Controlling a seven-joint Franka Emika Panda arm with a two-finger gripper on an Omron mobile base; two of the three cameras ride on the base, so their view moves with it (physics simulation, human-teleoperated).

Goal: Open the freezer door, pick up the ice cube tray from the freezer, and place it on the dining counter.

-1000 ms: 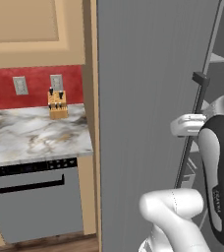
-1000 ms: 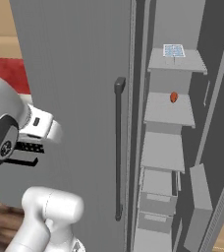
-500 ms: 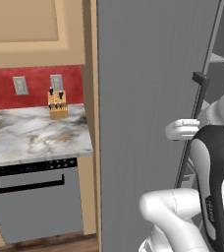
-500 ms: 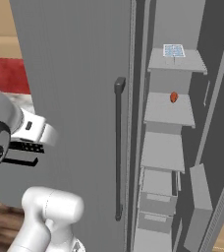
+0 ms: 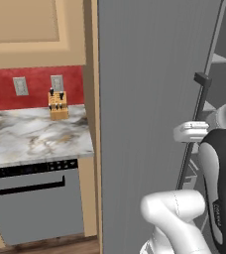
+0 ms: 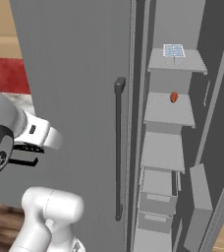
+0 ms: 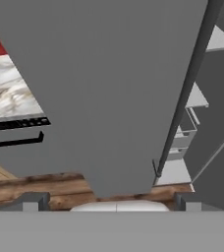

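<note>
Since the earlier frame we noted the end effector (image 6: 23,154) drawn slightly back toward the base, jaws spread wide, holding nothing, just short of the freezer door (image 6: 79,74). Door swung open; black bar handle (image 6: 118,147) beside the arm. Beyond, the freezer (image 6: 175,44) stood exposed: ice cube tray (image 6: 173,50) on top shelf, small red item (image 6: 173,97) one shelf below. Leftward: marble bench (image 5: 33,136), knife block (image 5: 58,105).
</note>
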